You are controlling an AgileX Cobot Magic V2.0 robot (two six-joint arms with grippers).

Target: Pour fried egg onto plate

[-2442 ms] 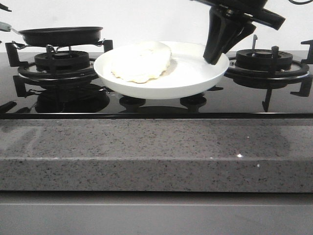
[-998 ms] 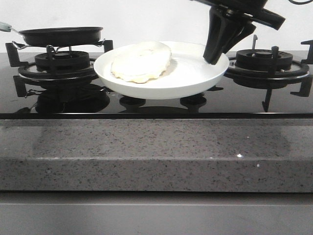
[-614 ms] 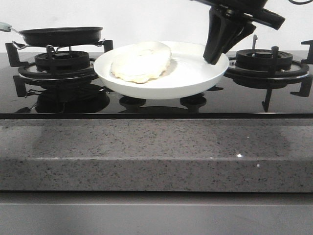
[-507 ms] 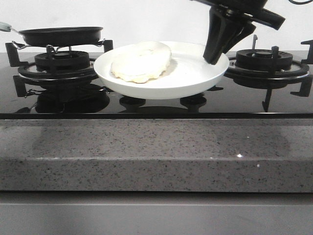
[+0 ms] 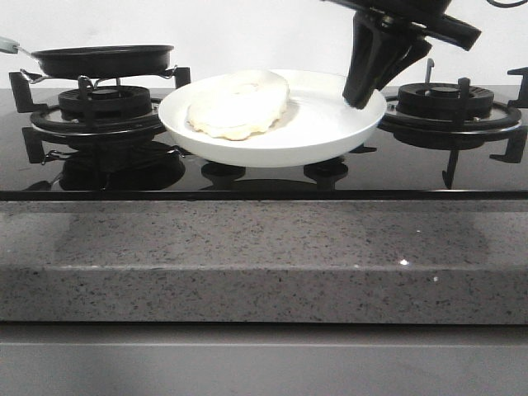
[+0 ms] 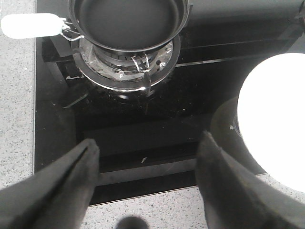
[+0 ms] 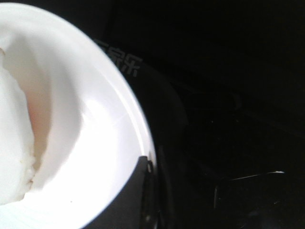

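Left gripper (image 6: 145, 186) hangs with its fingers spread wide apart and nothing between them, looking down on the black glass of the hob (image 5: 272, 177). At the far left of the front view the frying pan (image 5: 103, 59) sits level on the left burner (image 5: 103, 107), and the left wrist view shows its inside bare, so the pour itself looks done. Next along, the fried egg (image 5: 238, 105) lies on the left part of the plate (image 5: 330, 136), pale side up with no yolk showing, one edge riding up toward the rim but inside it. The plate is carried above the hob between the two burners, its shadow visible on the glass below. At its right rim the right gripper (image 5: 360, 97) is clamped on the edge, one finger inside the dish as the right wrist view shows. Beyond it stands the right burner (image 5: 445, 101).

What remains, as I judge it, is setting the plate down. Since the hold is at one edge only and the egg sits on the opposite side, the dish should be kept level and lowered slowly, so the load cannot tip it or slide the egg over the rim. The fingers should part only once the base rests flat, clear of the burner grates
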